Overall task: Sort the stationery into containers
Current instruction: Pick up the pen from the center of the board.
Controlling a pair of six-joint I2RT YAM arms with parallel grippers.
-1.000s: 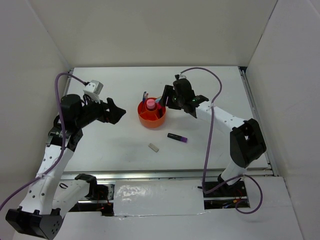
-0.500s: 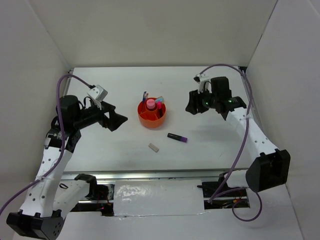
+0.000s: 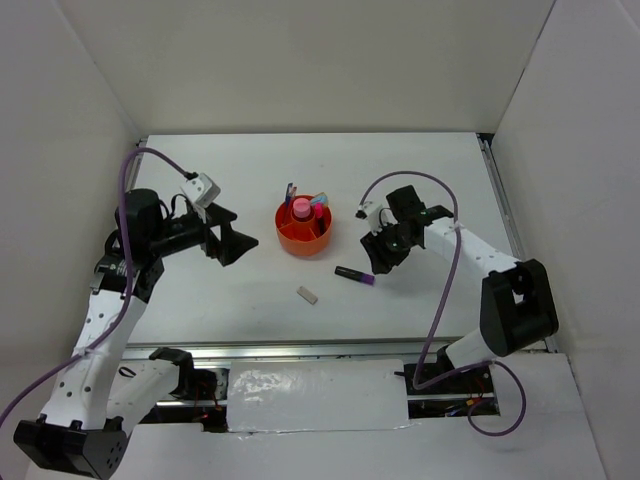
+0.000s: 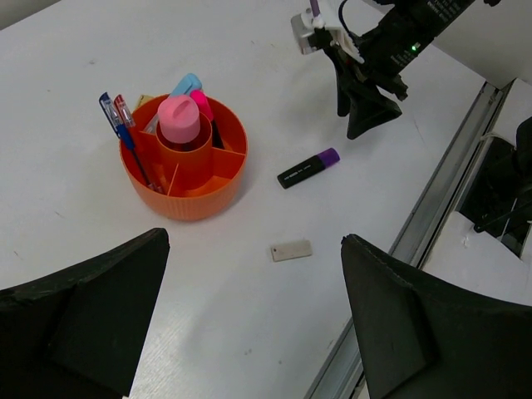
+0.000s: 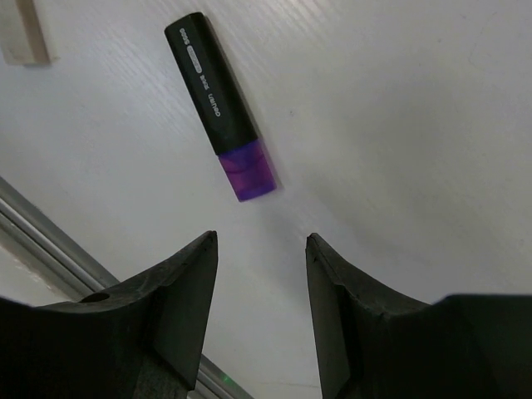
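The round orange organizer stands mid-table and holds a pink cylinder in its central cup, a light blue marker and thin blue and red pens. A purple-black marker lies on the table to its right, also in the right wrist view. A grey-white eraser lies in front of the organizer. My right gripper is open and empty, just beyond the marker's purple end. My left gripper is open and empty, left of the organizer.
White walls enclose the table on the left, back and right. A metal rail runs along the near edge. The eraser also shows at the top left corner of the right wrist view.
My right gripper swung from beside the organizer out to the right, then down and back to the purple-black marker. My left gripper shifted slightly right.
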